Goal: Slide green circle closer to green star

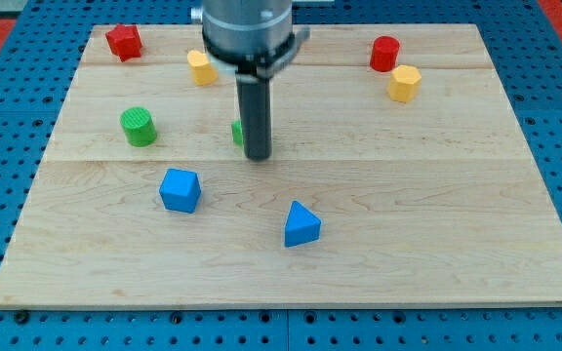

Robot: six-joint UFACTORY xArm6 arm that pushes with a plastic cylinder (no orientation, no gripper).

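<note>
The green circle (pixel 139 127) is a short green cylinder on the wooden board (pixel 437 195) at the view's left. The green star (pixel 237 133) is mostly hidden behind my dark rod; only a green sliver shows at the rod's left edge. My tip (pixel 257 156) rests on the board right in front of the green star, well to the right of the green circle.
A blue cube (pixel 180 189) and a blue triangular block (pixel 301 224) lie toward the view's bottom. A red star (pixel 124 42), a yellow block (pixel 201 67), a red cylinder (pixel 385 53) and a yellow hexagon (pixel 405 83) lie along the top.
</note>
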